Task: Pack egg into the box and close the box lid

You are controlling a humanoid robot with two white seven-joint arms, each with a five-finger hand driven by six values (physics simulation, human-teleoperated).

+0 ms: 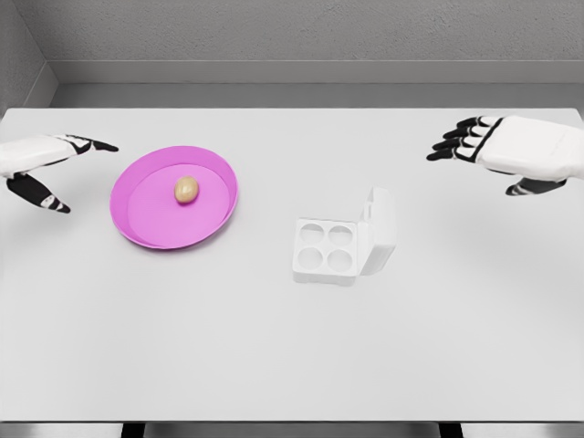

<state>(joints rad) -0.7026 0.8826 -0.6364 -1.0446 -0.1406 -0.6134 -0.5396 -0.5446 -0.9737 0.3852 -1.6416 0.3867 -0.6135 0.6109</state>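
The open egg box (pixel 336 248) sits empty; both hands, left (pixel 41 164) and right (pixel 511 151), hover spread, holding nothing. Next: grasp the egg (pixel 186 189) on the pink plate (pixel 146 228).

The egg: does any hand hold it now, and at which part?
Nothing is held. The egg lies in the pink plate; left hand and right hand are open.

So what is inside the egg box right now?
Nothing: the egg box stands open with all four cups empty. The egg lies in the pink plate. Nothing covers the cups.
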